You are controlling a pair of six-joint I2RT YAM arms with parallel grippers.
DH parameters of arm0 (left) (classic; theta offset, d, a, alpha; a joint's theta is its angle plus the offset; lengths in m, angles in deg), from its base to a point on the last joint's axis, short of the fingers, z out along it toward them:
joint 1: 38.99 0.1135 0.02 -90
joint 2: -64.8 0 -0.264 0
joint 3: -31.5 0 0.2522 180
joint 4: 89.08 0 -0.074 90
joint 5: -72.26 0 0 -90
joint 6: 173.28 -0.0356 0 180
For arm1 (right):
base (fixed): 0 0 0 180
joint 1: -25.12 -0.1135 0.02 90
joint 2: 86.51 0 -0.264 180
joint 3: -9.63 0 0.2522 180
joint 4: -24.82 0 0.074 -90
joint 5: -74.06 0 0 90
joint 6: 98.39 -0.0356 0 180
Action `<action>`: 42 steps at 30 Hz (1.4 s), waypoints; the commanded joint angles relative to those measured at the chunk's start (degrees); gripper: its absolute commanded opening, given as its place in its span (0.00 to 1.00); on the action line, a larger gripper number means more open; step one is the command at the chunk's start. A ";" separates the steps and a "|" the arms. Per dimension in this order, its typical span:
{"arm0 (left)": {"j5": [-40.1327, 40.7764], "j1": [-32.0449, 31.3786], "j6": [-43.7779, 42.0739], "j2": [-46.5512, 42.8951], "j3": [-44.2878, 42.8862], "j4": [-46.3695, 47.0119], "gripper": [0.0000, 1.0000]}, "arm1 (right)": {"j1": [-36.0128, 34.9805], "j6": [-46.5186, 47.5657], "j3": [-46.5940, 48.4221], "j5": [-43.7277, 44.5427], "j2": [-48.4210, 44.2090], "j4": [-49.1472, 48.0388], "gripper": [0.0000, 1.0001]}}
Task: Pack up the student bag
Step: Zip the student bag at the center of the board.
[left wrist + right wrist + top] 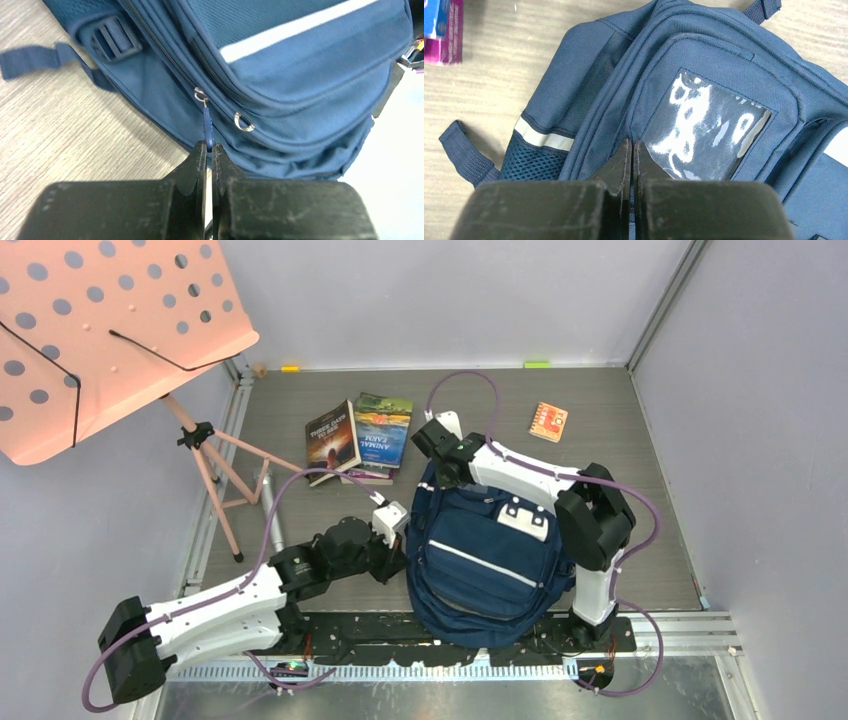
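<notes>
Overhead and wrist views of the packing task at an early stage. The student bag [487, 562] lies face up on the bench [640, 470] at lower centre of the overhead view, between the two arms and just above their bases.

The left pincer [211, 150] is pressed together on the blue zip pull [207, 122], at the bag's left side in the overhead view. That pull hangs from a metal slider [201, 95] on one of the bag's side zips. The right pincer [632, 147] is also pressed together, its tips meeting at the seam beside the clear window pocket [704, 127] on the bag's top end. We cannot tell whether any fabric is caught between them.

Progress: we judge that nothing has been packed. Every zip that we can see looks drawn shut, and the goods lie outside the bag. Two paperbacks [333, 435] [383, 428] rest at upper centre, apparently on a third volume, and a small orange booklet [548, 421] lies at upper right. Opening a compartment appears to be the step in hand. Loading and closing remain.

Writing: the left cover seems to begin "THREE DAYS", and the right one, seen inverted, seems to read "ANIMAL FARM". The window pocket shows only glare, and we find no brand on the bag.
</notes>
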 commanded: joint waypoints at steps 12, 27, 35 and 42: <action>0.72 -7.29 5.35 2.19 2.31 8.74 0.00 | 4.95 5.08 21.74 5.83 16.34 -11.83 0.00; 10.23 -12.81 11.85 21.98 -3.79 33.15 0.00 | 3.51 1.17 21.35 4.09 16.40 -15.30 0.01; 13.92 -13.14 12.32 22.55 -8.38 23.32 0.14 | 3.18 1.81 18.77 3.88 10.96 -12.70 0.19; 18.16 -12.23 14.23 13.29 -11.06 2.01 0.77 | 3.26 0.86 10.42 -0.08 -0.69 -5.14 0.59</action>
